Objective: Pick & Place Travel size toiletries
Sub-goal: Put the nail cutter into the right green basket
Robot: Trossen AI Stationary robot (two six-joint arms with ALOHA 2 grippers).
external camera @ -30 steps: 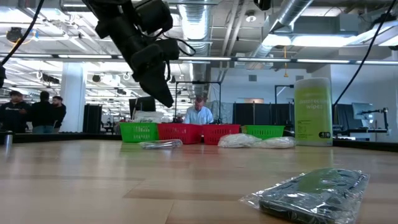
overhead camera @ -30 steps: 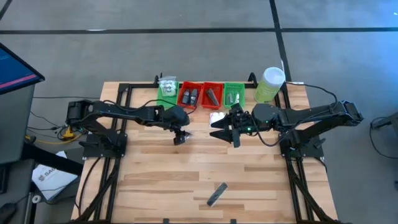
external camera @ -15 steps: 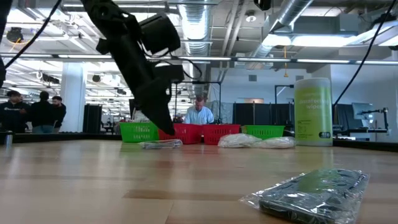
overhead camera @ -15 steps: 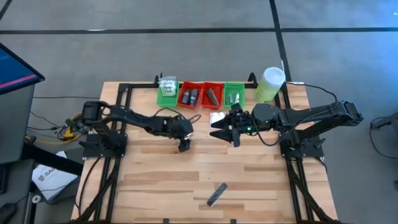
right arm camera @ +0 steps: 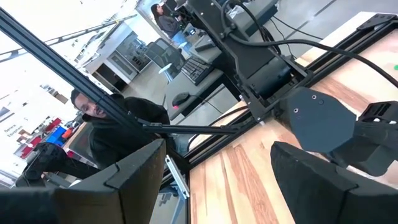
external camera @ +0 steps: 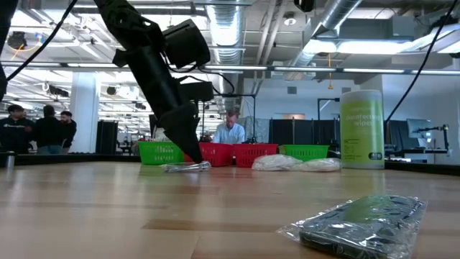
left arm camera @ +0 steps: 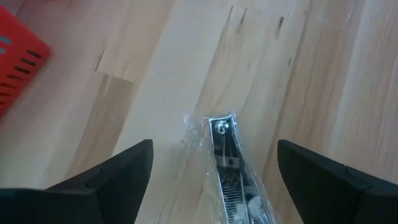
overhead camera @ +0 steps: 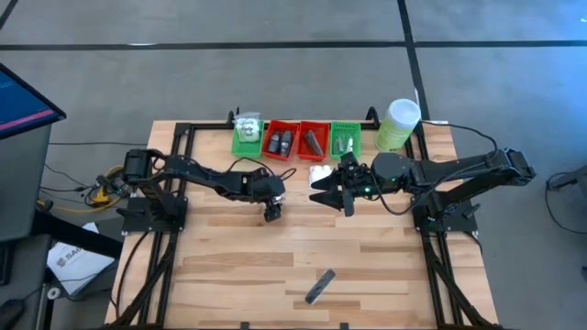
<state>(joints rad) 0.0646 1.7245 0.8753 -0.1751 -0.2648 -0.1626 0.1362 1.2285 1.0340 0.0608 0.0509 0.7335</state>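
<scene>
- A dark robot arm (external camera: 154, 68) slants down from the upper left of the frame toward left of centre.
- Its gripper (external camera: 188, 152) ends low, just above a clear-wrapped silvery item (external camera: 186, 167) lying on the wooden table (external camera: 108, 208).
- Behind it, across the middle of the frame, stands a row of small trays: green (external camera: 160, 152), red (external camera: 218, 153), red (external camera: 256, 153), green (external camera: 307, 152).
- Two white soft packets (external camera: 296, 164) lie right of centre before the trays.
- A tall pale green wipes canister (external camera: 361, 129) stands upright at right.
- A clear-bagged dark flat item (external camera: 356, 224) lies blurred at lower right.
- A seated person (external camera: 230, 132) shows beyond the trays; more people (external camera: 36, 129) stand at far left.
</scene>
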